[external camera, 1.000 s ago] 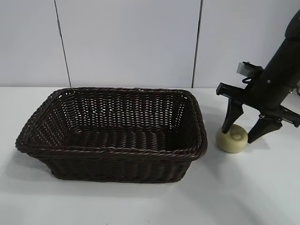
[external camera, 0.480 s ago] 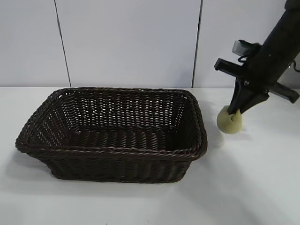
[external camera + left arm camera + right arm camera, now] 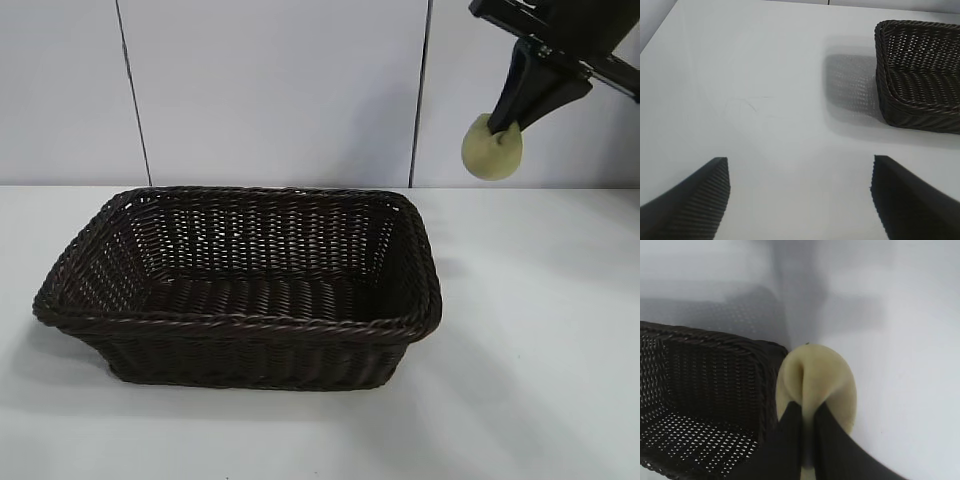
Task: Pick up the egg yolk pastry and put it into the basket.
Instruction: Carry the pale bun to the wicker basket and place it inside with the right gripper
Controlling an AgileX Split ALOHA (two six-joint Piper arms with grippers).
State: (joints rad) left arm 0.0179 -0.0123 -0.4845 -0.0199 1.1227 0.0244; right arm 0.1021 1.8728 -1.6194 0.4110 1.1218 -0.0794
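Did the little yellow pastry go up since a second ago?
Yes. The small pale yellow round pastry sat on the white table beside the dark brown wicker basket; now the right tool holds it pinched high beside the basket.

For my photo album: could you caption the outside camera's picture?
Right gripper holds the squeezed egg yolk pastry high beside the basket.
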